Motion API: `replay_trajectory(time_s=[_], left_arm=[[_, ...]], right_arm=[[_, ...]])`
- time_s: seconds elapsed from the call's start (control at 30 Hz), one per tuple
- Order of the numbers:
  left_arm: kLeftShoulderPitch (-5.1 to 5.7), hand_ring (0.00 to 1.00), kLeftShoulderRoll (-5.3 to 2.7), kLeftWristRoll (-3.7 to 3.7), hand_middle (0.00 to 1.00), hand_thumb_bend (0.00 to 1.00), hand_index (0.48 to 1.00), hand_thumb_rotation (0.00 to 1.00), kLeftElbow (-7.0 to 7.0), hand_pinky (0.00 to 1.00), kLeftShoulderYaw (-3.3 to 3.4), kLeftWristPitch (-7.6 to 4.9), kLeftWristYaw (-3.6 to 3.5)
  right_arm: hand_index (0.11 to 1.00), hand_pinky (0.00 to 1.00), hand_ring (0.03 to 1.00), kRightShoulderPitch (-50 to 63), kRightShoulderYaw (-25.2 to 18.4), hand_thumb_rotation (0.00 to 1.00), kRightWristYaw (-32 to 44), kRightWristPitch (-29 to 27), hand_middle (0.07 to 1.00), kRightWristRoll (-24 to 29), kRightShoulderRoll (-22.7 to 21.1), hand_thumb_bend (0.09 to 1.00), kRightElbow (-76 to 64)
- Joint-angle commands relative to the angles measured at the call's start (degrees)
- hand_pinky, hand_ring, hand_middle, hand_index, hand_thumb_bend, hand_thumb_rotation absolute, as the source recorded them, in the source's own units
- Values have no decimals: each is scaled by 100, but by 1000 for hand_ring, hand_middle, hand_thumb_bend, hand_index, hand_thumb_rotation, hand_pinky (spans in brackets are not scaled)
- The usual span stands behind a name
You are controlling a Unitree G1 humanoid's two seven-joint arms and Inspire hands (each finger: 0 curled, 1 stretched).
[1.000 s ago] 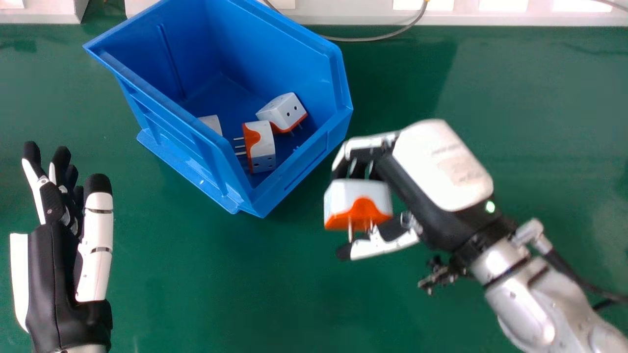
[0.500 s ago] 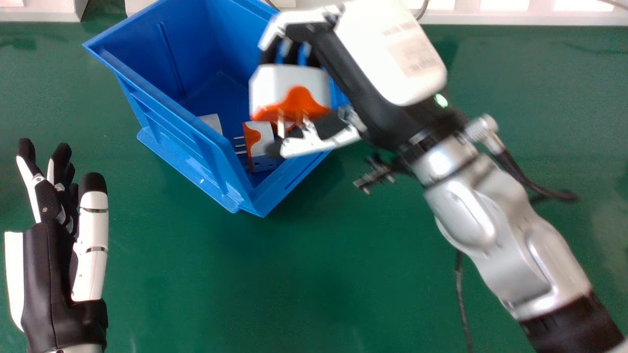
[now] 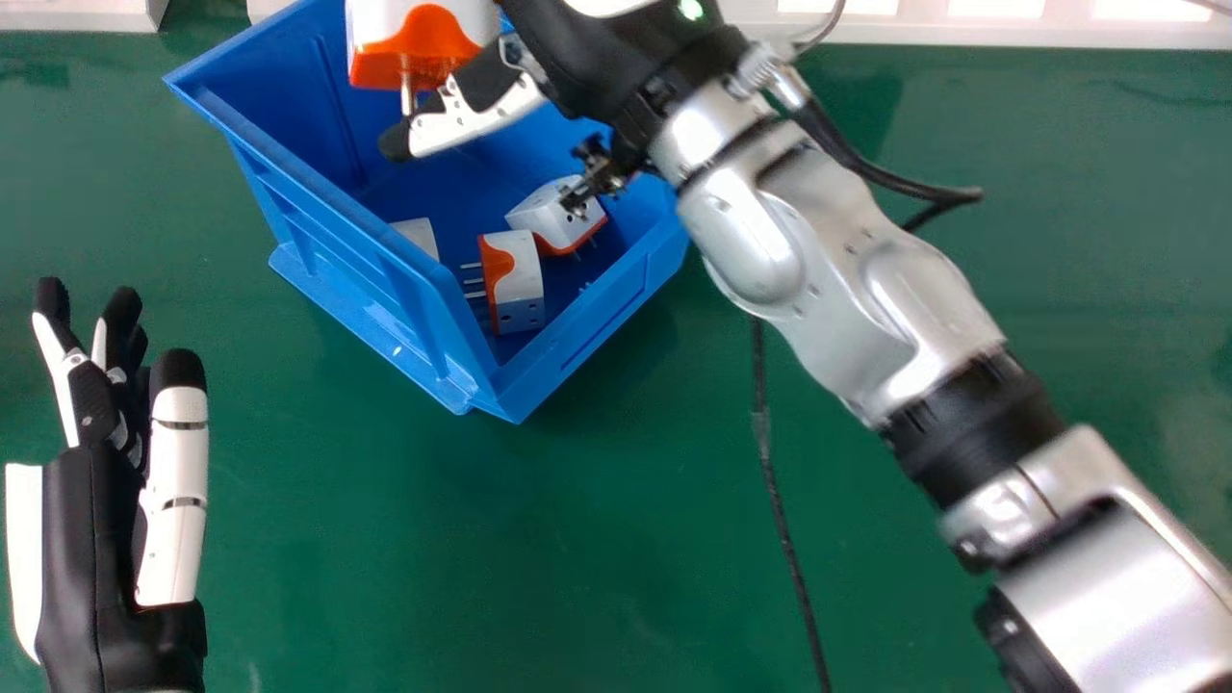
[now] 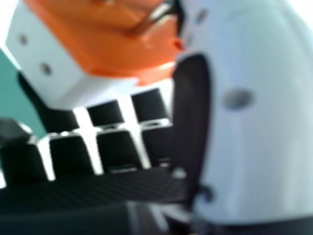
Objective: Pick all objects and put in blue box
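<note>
Left: left robot hand (image 3: 91, 558) lies idle over the worktop (image 3: 616, 539), fingers straight. Blue box (image 3: 356, 265) next; held adapter (image 3: 423, 43) above its far part, height hard to judge. Right robot hand (image 3: 472, 111) grips it, prongs beside the thumb. Nearer, to the right, loose adapters (image 3: 515, 279) lie inside. Best to centre between walls, lower below the rim, then ease the thumb off so no prong snags.

The blue box (image 3: 337, 260) looked like smooth, glossy plastic, the plug adapters (image 3: 520, 279) smooth plastic with metal prongs (image 3: 472, 281). The silver forearm (image 3: 833, 279) had a shiny metallic finish, the tabletop (image 3: 577, 577) a faint sheen.
</note>
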Motion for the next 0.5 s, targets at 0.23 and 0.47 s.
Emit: replay_trajectory(time_s=[0.23,0.47], left_arm=[[194,994,-61,74,986,306,986,805,-410,1000,13,291,104],[264,1000,-56,184,991,344,997,841,-410,1000,15,208,87]], right_arm=[[485,262,371,-935,130,141,16,241,471,370,495,487,1698],[487,280,402,-994,389,142,-100,415,501,281,661,488,2329]])
